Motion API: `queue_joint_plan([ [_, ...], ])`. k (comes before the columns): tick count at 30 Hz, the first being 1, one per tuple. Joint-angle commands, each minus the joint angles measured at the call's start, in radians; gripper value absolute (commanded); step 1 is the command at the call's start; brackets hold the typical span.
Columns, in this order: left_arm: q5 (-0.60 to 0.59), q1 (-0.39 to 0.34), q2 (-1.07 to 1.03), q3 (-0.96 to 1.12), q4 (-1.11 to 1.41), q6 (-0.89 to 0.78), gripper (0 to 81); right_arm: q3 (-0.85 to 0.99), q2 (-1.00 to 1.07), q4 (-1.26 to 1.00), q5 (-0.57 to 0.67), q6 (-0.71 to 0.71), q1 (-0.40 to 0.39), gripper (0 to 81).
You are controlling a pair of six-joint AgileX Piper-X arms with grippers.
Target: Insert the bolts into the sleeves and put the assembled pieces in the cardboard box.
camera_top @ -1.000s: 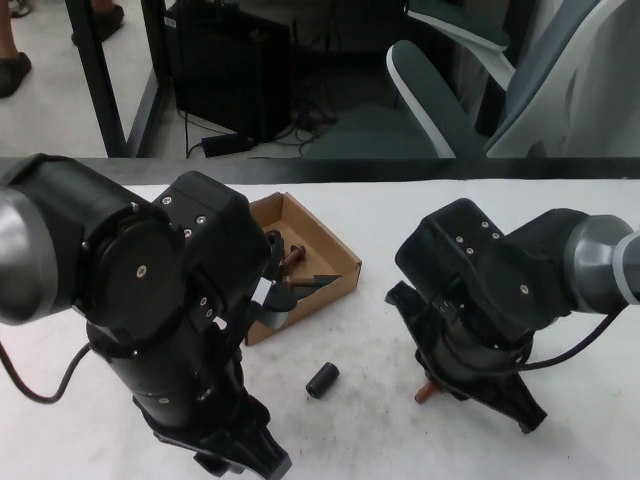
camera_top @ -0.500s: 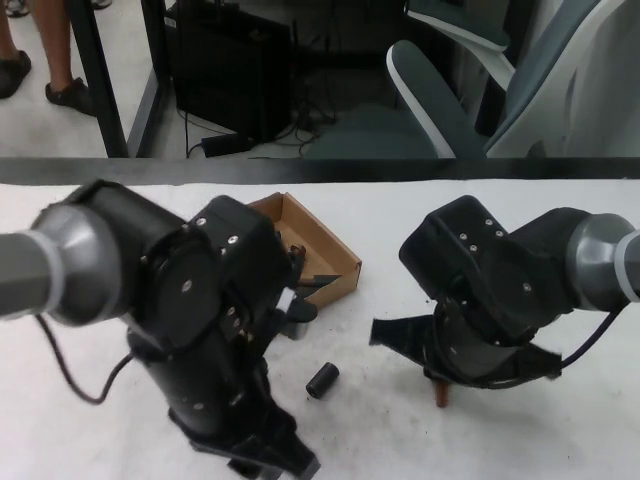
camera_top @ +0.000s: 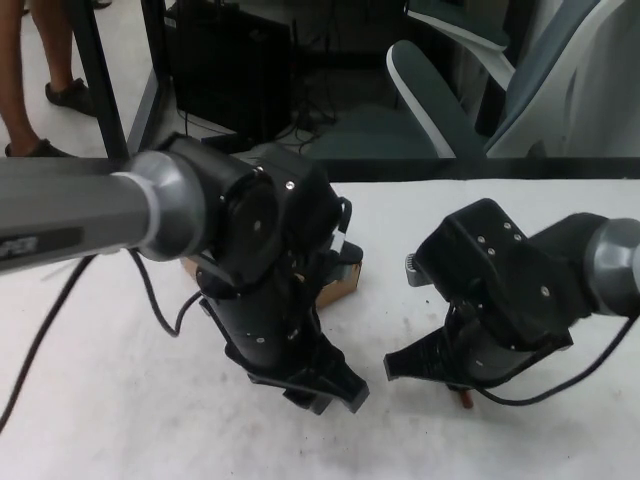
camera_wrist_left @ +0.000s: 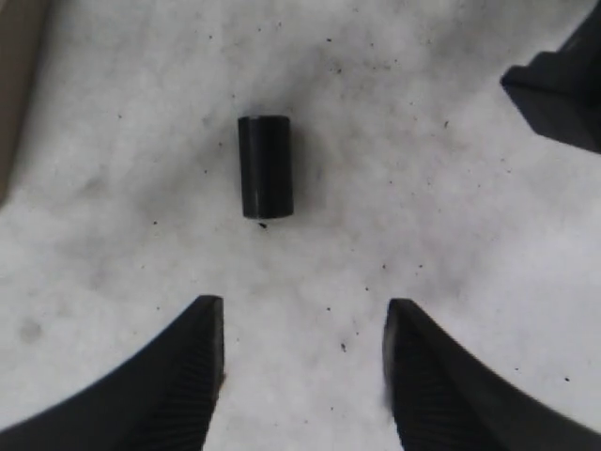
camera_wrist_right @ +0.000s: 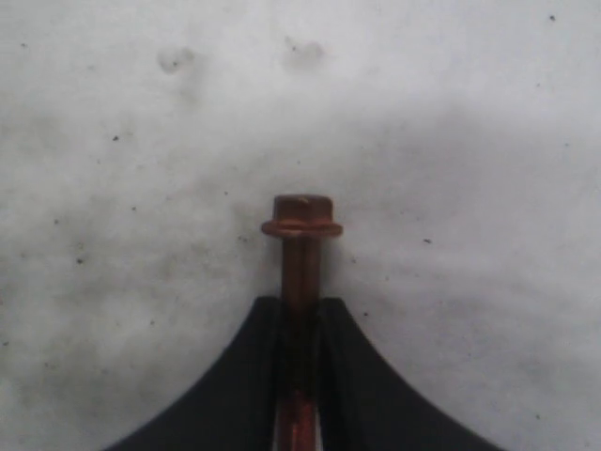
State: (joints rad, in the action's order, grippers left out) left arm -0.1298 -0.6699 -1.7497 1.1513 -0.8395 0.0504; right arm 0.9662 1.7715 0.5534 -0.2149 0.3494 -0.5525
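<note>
- The left arm (camera_top: 270, 260) stands over the middle of the white bench (camera_top: 120, 400). Its wrist is bent steeply down, and its bulk covers most of the cardboard box (camera_top: 343, 278), leaving one corner of the box showing beside it.
- The right arm (camera_top: 510, 290) sits further out on its own side, well apart from the box. It is folded low, with its wrist turned down toward the bench.
- The left gripper (camera_wrist_left: 302, 305) has its two ribbed fingers (camera_wrist_left: 192, 376) spread wide apart. They hold nothing and touch nothing.
- The right gripper (camera_wrist_right: 300, 305) has its fingers pressed together on the shank of the copper-coloured bolt (camera_wrist_right: 300, 249).
- The black sleeve (camera_wrist_left: 265, 166) lies on its side on the bench, out beyond the left gripper's fingertips and apart from them. It sits nearer one finger's line than the other.
- The sleeve's long axis runs roughly along the direction the left gripper reaches. The brown edge of the cardboard box (camera_wrist_left: 17, 85) is off to one side, not touching the sleeve.
- The bolt's long axis is in line with the right gripper's fingers. Its flanged hex head points straight out past the fingertips, and the rest of the shank runs back between them.
- In the high view one end of the bolt (camera_top: 466, 397) shows under the right arm, close to the bench. Whether it touches the bench cannot be told.
</note>
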Motion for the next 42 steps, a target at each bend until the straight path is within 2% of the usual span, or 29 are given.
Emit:
queue_joint_plan([
  [1, 0.011, -0.005, -0.004, 0.013, -0.004, -0.002, 48.9, -0.081, 0.011, 0.004, -0.008, -0.018, 0.007, 0.2],
  [5, 0.017, -0.005, -0.013, 0.02, 0.028, -0.002, 48.9, -0.135, 0.011, -0.017, -0.005, -0.028, 0.007, 0.2],
  [16, 0.031, -0.005, -0.06, 0.083, 0.055, -0.002, 48.9, -0.136, 0.011, -0.024, -0.005, -0.065, 0.011, 0.2],
  [42, -0.03, -0.005, -0.173, 0.093, 0.061, -0.002, 48.9, -0.136, 0.011, -0.024, 0.021, -0.062, 0.013, 0.2],
])
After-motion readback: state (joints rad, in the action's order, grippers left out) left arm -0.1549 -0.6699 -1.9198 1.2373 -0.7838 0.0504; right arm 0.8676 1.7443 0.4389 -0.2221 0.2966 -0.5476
